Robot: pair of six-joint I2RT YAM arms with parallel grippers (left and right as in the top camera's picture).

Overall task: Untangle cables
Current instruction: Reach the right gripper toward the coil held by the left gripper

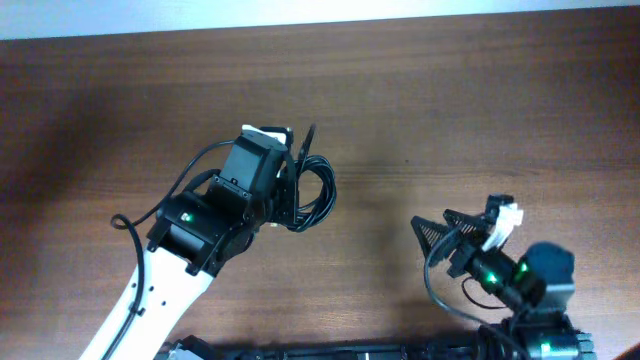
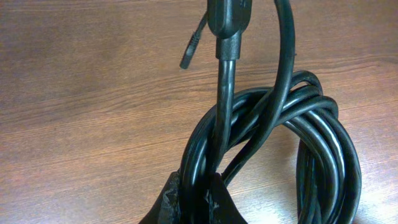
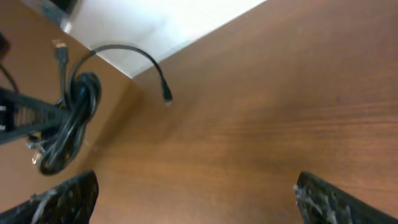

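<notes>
The cables are a bundle of black cords coiled together near the middle of the table. My left gripper is shut on the bundle. In the left wrist view its fingers pinch a few strands of the cables, and one thick plug and a thinner plug end stick up beyond the coil. My right gripper stands open to the right of the bundle, apart from it. In the right wrist view the cables hang at far left, with one loose end arching out. The right gripper holds nothing.
The brown wooden table runs to a far edge at the top of the overhead view, with a pale surface beyond it. The left arm's own black wire loops beside its white link.
</notes>
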